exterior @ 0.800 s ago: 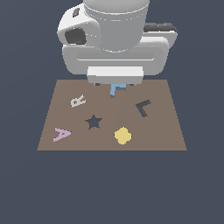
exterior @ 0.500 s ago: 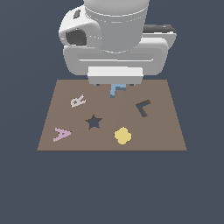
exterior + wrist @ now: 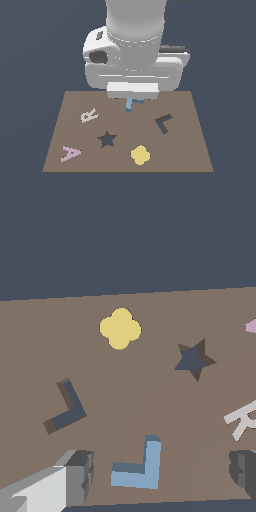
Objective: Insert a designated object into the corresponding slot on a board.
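Observation:
The light-blue L-shaped piece lies flat on the brown board, near its far edge in the exterior view, where only a bit of the piece shows below the hand. My gripper is open and straddles the piece: one finger and the other stand well apart on either side, not touching it. In the exterior view the gripper hangs right over the piece. The dark navy L-shaped slot is empty; it lies towards the exterior view's right.
Also on the board: a yellow rounded piece, a dark star-shaped recess, a white R and a pink A. The white arm body hides the board's far middle edge.
The arm has come down lower over the light-blue piece, hiding more of it in the exterior view. The piece and the other shapes have not moved.

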`<action>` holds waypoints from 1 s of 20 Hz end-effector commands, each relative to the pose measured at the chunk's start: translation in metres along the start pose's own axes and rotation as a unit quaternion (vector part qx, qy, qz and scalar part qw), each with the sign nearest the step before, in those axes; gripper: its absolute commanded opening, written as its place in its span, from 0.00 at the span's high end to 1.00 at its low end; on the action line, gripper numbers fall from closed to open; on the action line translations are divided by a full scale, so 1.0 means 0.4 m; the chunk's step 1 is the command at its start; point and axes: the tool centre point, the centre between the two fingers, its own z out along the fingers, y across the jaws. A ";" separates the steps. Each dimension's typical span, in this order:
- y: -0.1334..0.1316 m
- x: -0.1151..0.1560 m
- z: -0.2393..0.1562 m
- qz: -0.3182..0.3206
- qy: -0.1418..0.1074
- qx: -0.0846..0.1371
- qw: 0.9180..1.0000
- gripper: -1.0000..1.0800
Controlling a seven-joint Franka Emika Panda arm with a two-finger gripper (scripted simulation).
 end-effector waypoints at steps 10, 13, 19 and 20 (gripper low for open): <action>-0.018 -0.113 0.168 0.029 -0.003 -0.003 1.000 0.04; -0.021 -0.127 0.191 0.033 -0.004 -0.004 0.999 0.04; -0.023 -0.134 0.204 0.035 -0.004 -0.004 0.999 0.04; -0.023 -0.135 0.204 0.035 -0.004 -0.004 0.999 0.04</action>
